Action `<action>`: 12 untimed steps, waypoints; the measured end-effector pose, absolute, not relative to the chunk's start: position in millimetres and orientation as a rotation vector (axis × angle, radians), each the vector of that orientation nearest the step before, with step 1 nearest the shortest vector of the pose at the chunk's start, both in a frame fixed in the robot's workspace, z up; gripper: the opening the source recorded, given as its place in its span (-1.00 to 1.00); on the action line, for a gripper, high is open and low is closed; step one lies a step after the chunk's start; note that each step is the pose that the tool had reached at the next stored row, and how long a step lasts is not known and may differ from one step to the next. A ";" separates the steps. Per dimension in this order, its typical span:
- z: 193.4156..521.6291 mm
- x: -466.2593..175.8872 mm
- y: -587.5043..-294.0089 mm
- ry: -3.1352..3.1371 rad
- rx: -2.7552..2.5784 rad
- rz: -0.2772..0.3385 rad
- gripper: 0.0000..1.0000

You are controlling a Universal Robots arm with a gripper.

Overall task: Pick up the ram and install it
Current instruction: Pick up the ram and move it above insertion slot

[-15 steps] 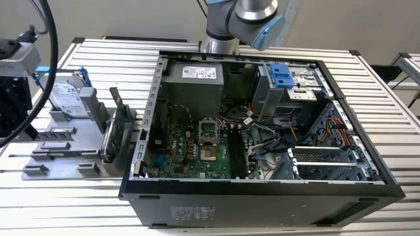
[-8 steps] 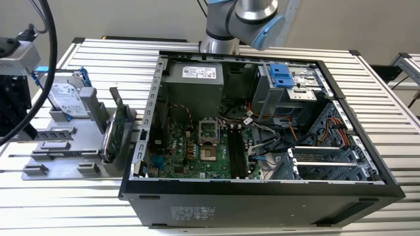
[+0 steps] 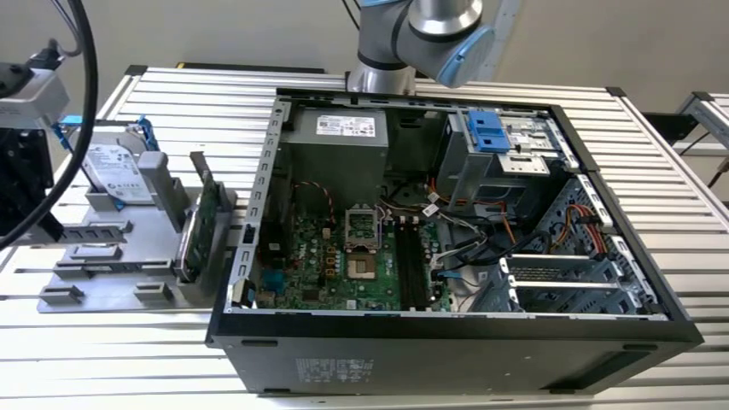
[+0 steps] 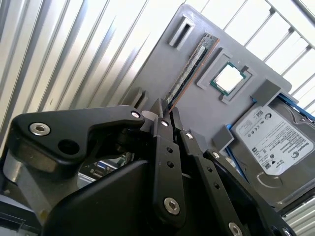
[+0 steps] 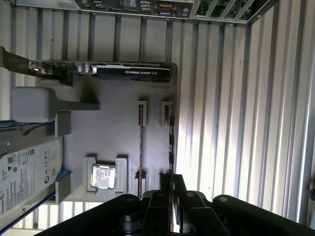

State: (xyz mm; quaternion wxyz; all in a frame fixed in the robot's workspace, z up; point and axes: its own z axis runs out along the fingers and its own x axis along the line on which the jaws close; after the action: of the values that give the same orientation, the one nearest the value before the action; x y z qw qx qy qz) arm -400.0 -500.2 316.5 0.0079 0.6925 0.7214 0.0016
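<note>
- Gripper [image 4: 166, 109] hangs over the grey tray [image 4: 162, 66], fingers [image 4: 162, 132] pressed together, a ram stick held between them.
- I see another ram [image 4: 189, 69] stick standing on edge in its tray slot, just beside the processor chip [image 4: 229, 78], untouched.
- I judge the pick-up grasp done; the computer case [image 3: 456, 350] sits to the exterior view's right of the tray.

In the second wrist view the gripper [image 4: 166, 112] hides 1 end of the ram [image 4: 191, 66] it holds. The hard drive [image 4: 275, 142] there is cut off by the picture's edge and partly covered by the gripper. In the exterior view the arm [image 3: 428, 26] runs off the top edge, and the table [image 3: 114, 359] runs past the edges.
</note>
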 end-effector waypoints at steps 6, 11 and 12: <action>318.6 -400.0 -500.2 2.255 2.165 0.005 -1.00; 320.4 -400.0 -500.2 2.255 2.165 0.005 -1.00; 320.8 -400.0 -500.2 2.255 2.165 0.005 -1.00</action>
State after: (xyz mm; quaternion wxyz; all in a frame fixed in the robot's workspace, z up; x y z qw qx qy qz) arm -400.0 -500.2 320.8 0.0079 0.6925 0.7214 0.0016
